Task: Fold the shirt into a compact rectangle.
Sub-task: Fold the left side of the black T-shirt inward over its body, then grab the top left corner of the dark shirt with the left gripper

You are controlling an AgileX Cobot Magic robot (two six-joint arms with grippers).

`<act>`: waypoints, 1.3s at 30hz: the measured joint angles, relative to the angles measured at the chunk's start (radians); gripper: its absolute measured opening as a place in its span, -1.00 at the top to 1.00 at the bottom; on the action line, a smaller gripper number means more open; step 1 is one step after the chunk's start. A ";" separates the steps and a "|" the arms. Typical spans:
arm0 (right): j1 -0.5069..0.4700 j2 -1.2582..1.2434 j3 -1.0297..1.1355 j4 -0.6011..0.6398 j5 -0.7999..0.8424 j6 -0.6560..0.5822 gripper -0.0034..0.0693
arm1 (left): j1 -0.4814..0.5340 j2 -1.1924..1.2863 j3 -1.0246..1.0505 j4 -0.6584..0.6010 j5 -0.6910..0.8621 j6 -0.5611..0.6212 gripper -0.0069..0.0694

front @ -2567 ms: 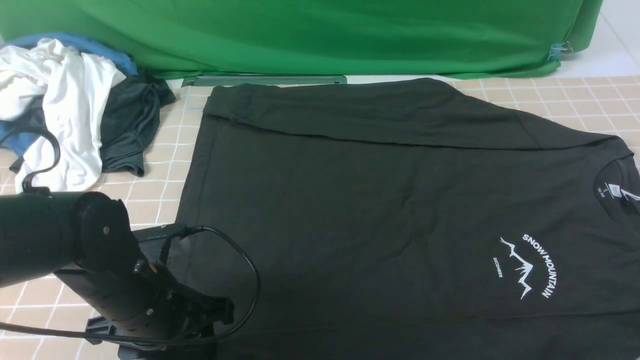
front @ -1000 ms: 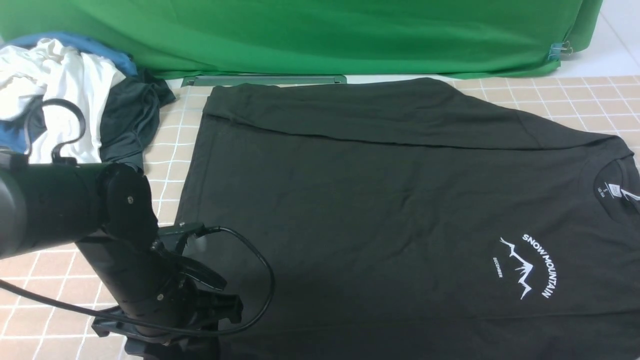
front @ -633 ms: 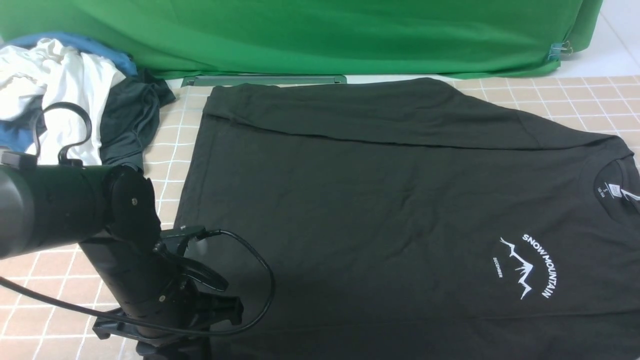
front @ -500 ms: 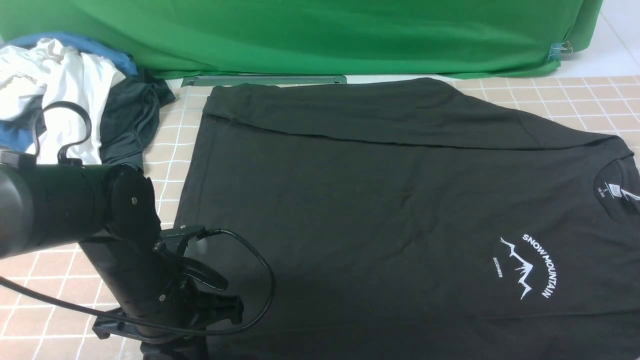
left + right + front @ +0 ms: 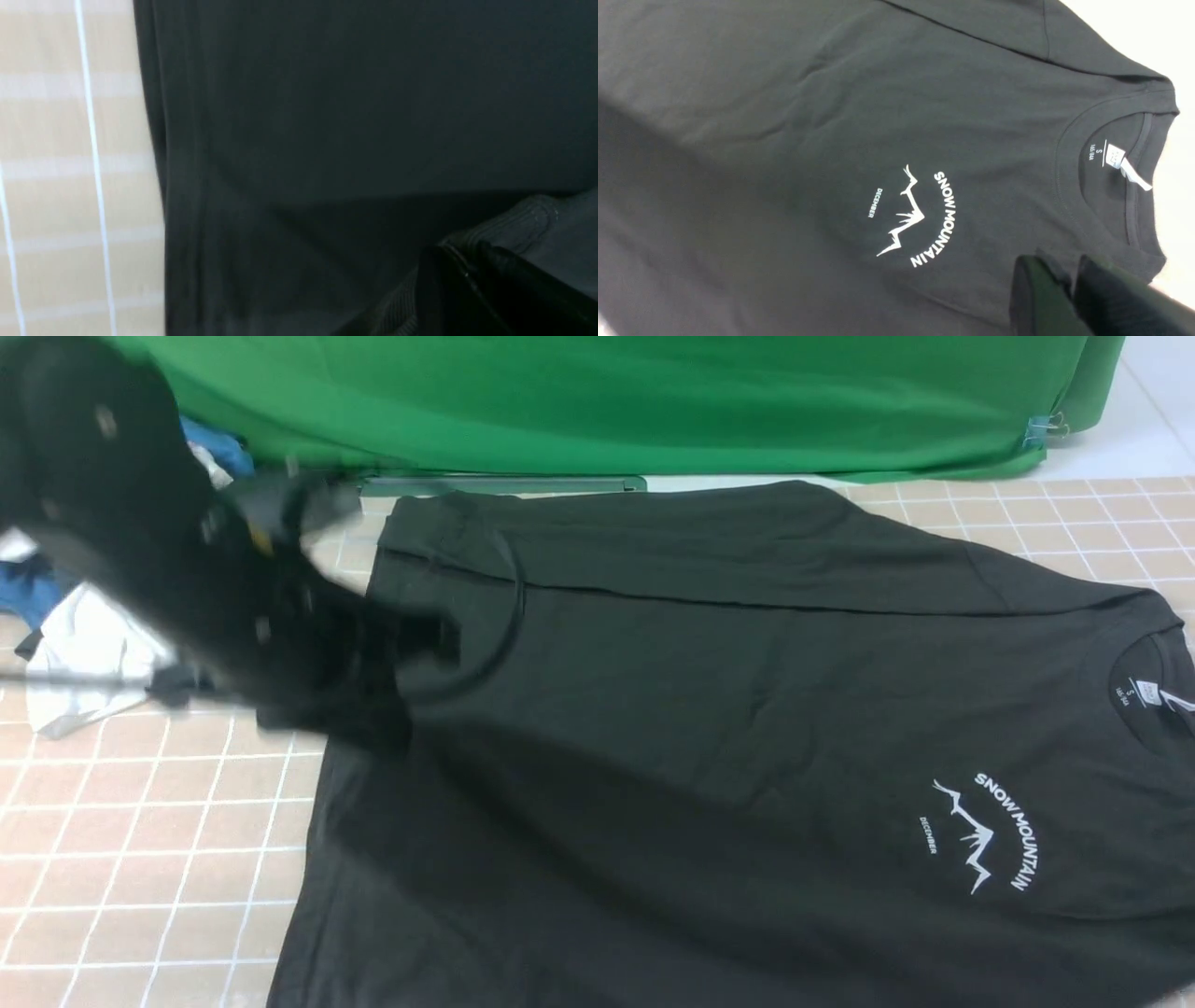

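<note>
- The shirt [image 5: 747,709] lies spread on the beige tiled table [image 5: 140,849], front side up. Its hem is to the left and its collar [image 5: 1069,186] is at the far right.
- The far long side of the shirt is folded over onto the body.
- The white print [image 5: 990,835] "SNOW MOUNTAIN" with a mountain line is on the chest, and a small neck label [image 5: 1115,156] sits inside the collar.
- The left arm [image 5: 121,523] is strongly blurred in the front view. It reaches from the upper left down to the hem side of the shirt.
- The left gripper [image 5: 467,259] is closed tight. Its 2 fingers pinch the stitched hem of the shirt, which bunches around the tips in the left wrist view.
- At that place the cloth is raised from the table and slopes down toward the near edge.
- The right gripper [image 5: 1064,270] shows only in the right wrist view, well above the shirt near the collar and the print. Its 2 fingers stand close with a thin gap — I cannot tell if cloth is between them.
- Behind the left arm lie a white garment [image 5: 84,644] and a blue garment [image 5: 219,446].
- A green cloth [image 5: 607,401] closes the back of the table.
</note>
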 joint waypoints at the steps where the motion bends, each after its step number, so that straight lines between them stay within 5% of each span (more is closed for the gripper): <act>1: 0.000 0.000 0.000 0.000 0.000 0.000 0.51 | 0.008 0.004 -0.033 0.000 0.008 -0.003 0.74; 7: 0.000 0.000 0.000 0.000 0.000 0.000 0.51 | 0.076 0.092 -0.206 -0.004 0.025 -0.003 0.74; 27: 0.000 0.000 0.000 0.000 0.000 0.001 0.47 | 0.147 0.472 -0.215 0.038 -0.238 0.001 0.72; 35: 0.000 0.000 0.000 0.000 0.000 0.001 0.45 | 0.151 0.478 -0.253 0.141 -0.364 -0.088 0.21; 39: 0.000 0.000 0.000 0.000 0.000 0.001 0.45 | 0.186 0.525 -0.374 0.121 -0.419 -0.175 -0.21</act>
